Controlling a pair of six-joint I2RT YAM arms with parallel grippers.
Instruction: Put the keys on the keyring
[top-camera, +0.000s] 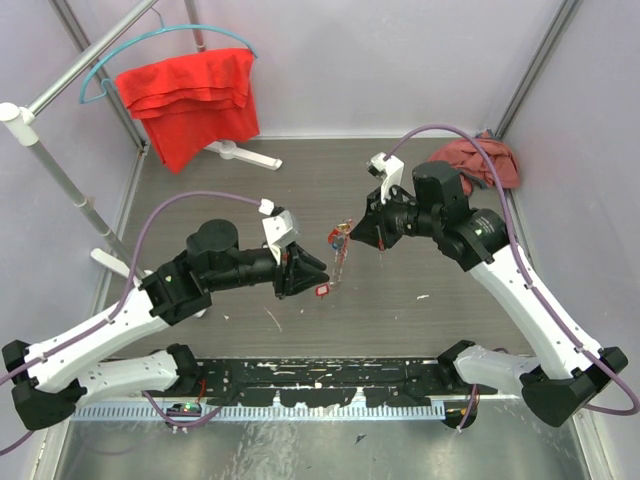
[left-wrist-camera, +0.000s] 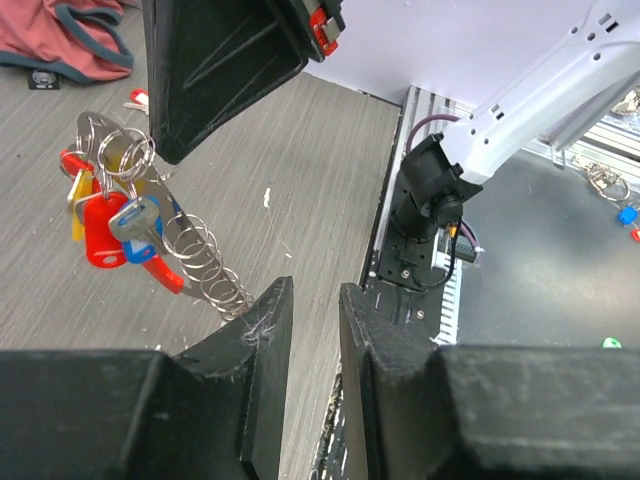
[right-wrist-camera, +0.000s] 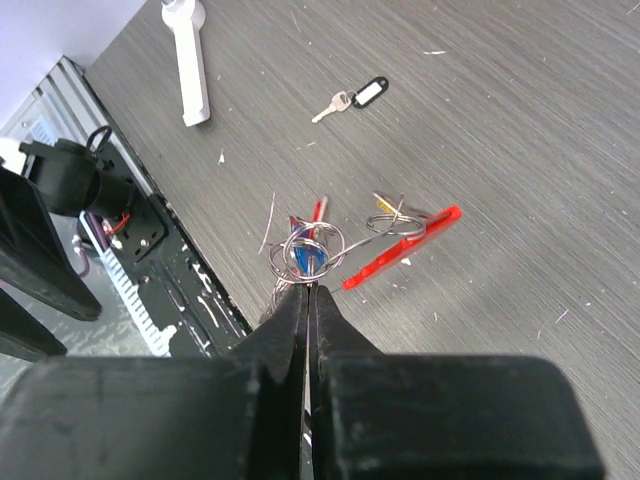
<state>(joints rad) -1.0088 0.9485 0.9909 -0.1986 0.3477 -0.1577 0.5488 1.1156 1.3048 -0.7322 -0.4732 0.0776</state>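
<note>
My right gripper (top-camera: 347, 236) is shut on the keyring (right-wrist-camera: 305, 250), a cluster of thin silvery wire loops, and holds it above the table. Keys with red, blue and orange heads (left-wrist-camera: 110, 215) hang from the loops. A short chain of rings (left-wrist-camera: 205, 265) and the long red tag (right-wrist-camera: 400, 250) trail down from them. In the top view the tag (top-camera: 338, 265) hangs down towards my left gripper (top-camera: 318, 275). My left gripper (left-wrist-camera: 315, 290) is open and empty, its jaws a small gap apart. The chain's lower end lies just beside its left fingertip (left-wrist-camera: 270, 310).
A loose key with a black tag (right-wrist-camera: 355, 97) lies on the table. A white stand foot (right-wrist-camera: 188, 60) lies further off. A red cloth (top-camera: 190, 100) hangs on a hanger at back left. A maroon cloth (top-camera: 480, 160) lies at back right. A black rail (top-camera: 320, 375) runs along the near edge.
</note>
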